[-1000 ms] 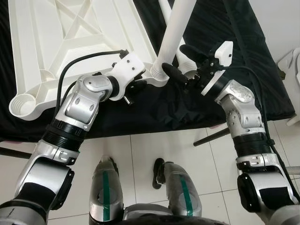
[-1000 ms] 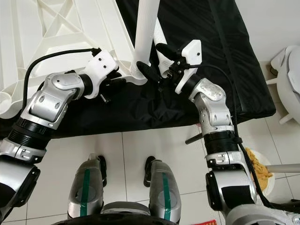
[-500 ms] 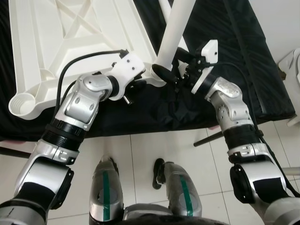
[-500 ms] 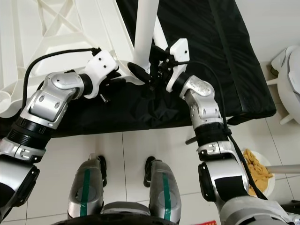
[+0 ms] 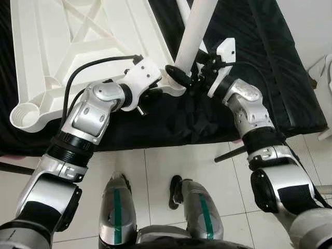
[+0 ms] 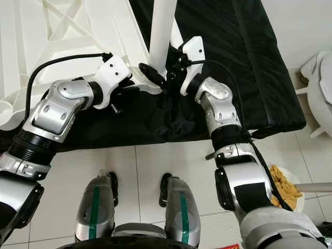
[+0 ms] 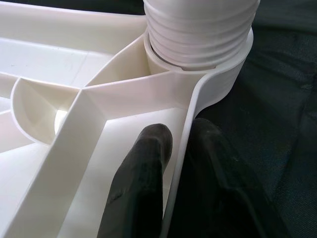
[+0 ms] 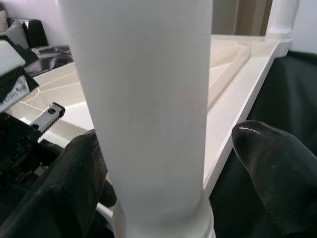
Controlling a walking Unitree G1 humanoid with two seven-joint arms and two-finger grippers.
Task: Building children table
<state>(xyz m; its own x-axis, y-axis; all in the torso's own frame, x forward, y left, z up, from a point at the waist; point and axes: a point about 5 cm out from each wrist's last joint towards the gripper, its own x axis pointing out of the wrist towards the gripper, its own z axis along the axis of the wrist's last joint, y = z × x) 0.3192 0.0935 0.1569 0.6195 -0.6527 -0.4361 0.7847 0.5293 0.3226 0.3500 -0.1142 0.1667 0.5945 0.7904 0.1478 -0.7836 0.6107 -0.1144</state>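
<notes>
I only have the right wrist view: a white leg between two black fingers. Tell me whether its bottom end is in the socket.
Observer: Yes. The left wrist view shows the leg, threaded end down, standing in the corner socket, with several thread ridges above the rim.
Operator: Report what the left claw is doing.
Observer: The left claw pinches the tabletop by its edge wall right beside that socket, one finger on each side.
Operator: Say what the tabletop rests on.
Observer: It lies underside up, ribs showing, on a black cloth.
</notes>
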